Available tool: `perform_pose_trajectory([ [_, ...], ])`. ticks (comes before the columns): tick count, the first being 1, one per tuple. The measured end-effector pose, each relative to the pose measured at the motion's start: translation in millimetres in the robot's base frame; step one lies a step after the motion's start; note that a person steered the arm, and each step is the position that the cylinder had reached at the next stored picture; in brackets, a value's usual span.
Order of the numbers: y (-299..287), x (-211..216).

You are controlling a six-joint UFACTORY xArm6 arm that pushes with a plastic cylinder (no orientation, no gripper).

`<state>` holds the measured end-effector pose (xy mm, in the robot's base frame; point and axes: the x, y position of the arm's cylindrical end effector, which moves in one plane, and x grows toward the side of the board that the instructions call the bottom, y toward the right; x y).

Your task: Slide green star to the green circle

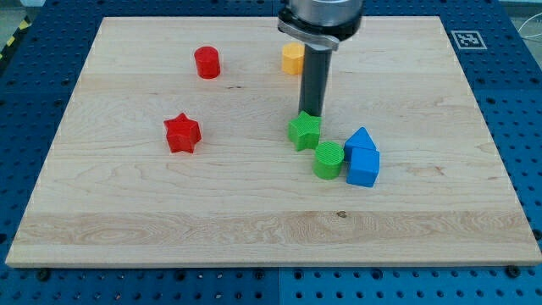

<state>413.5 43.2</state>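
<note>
Nearest the view's bottom, the wooden board [169,229] lies bare along its front edge, set on a blue perforated table [517,127]. Going up, I reach a cluster right of centre: a blue block [363,168] at the front right, with a second blue block [359,141] just behind it, the two touching; the front one is a cube, the other a triangular prism. Touching the front blue block on its left is the green circle [329,160]. Just behind and to the left of it sits the green star [304,130], close enough that the two seem to touch or nearly so. My tip [310,113] is at the star's far edge, against it as far as I can tell. I have no hand or jaws here, only the straight dark rod, so there is nothing to spread or pinch. Well to the view's left lies the red star [182,134]. Farther back stand the red cylinder [207,63] and a yellow block [293,58], partly hidden behind the rod.
</note>
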Motion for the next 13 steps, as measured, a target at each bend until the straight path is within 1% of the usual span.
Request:
perform_pose_trajectory([
  [1, -19.4, -16.2],
  [2, -35.7, -18.0],
  [3, -36.6, -11.8],
  [7, -36.1, 34.7],
  [13, -10.1, 36.2],
])
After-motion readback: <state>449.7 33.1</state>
